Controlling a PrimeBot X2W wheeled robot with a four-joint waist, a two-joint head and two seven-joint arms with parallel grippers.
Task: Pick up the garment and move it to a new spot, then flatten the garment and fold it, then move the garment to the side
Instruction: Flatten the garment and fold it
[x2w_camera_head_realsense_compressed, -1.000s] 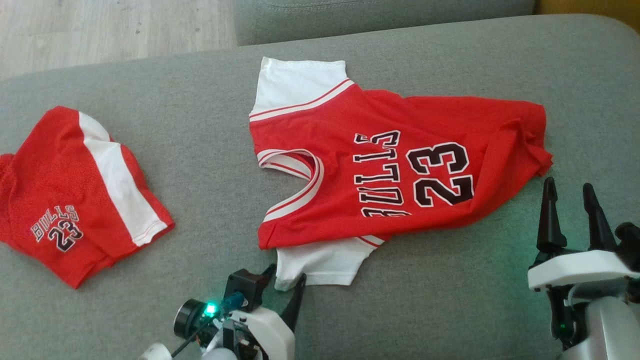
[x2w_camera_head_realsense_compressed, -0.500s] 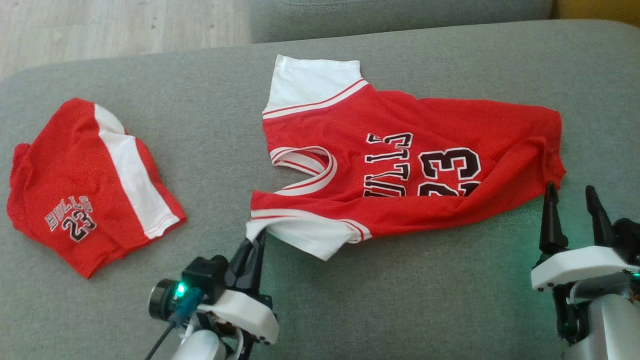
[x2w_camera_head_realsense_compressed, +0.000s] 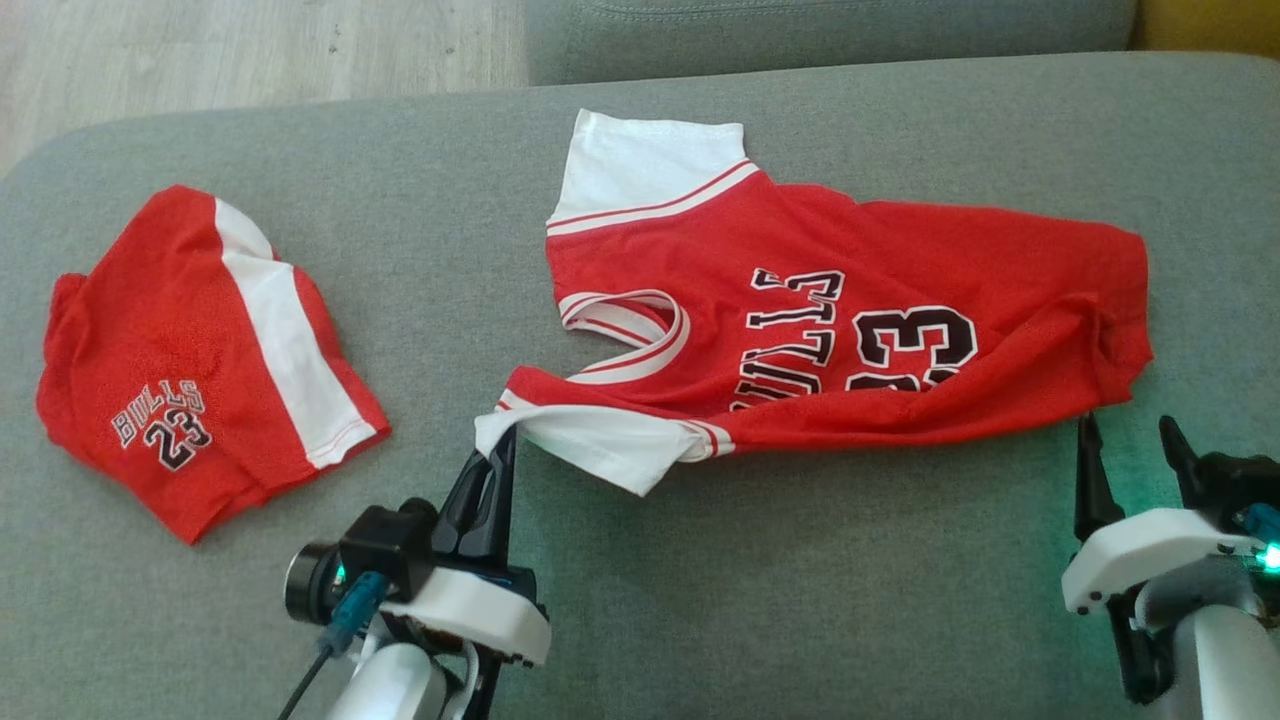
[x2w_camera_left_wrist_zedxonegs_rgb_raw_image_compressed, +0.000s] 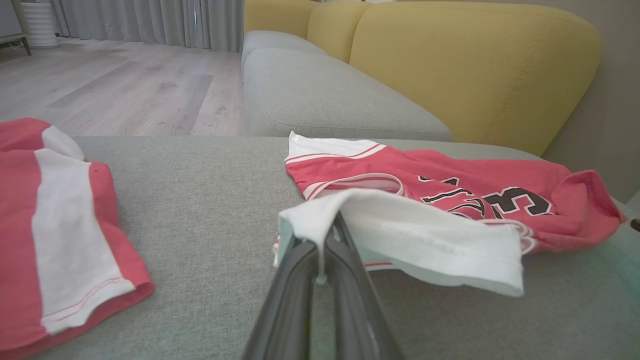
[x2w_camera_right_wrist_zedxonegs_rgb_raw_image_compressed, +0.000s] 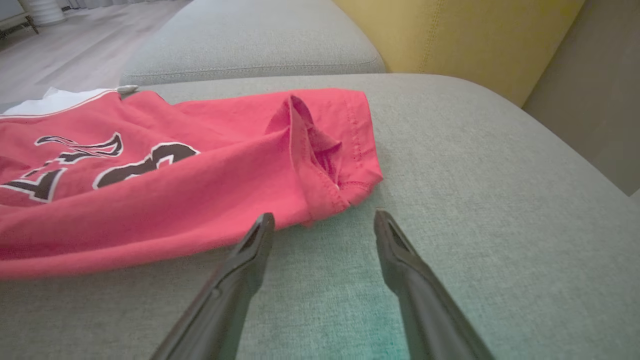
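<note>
Left gripper (x2w_camera_head_realsense_compressed: 503, 442) has just clamped the jersey's (x2w_camera_head_realsense_compressed: 900, 250) near sleeve (x2w_camera_head_realsense_compressed: 600, 452).
Its jaws, apart a second ago, now pinch the white cloth, raising it. The rest lies on the grey cushion (x2w_camera_head_realsense_compressed: 800, 600), with the right gripper's (x2w_camera_head_realsense_compressed: 1127, 425) jaws apart beside the hem. The pick-up looks begun.

BULLS 23 on shorts (x2w_camera_head_realsense_compressed: 150, 330), BULLS 23 on jersey (x2w_camera_head_realsense_compressed: 900, 260)
</note>
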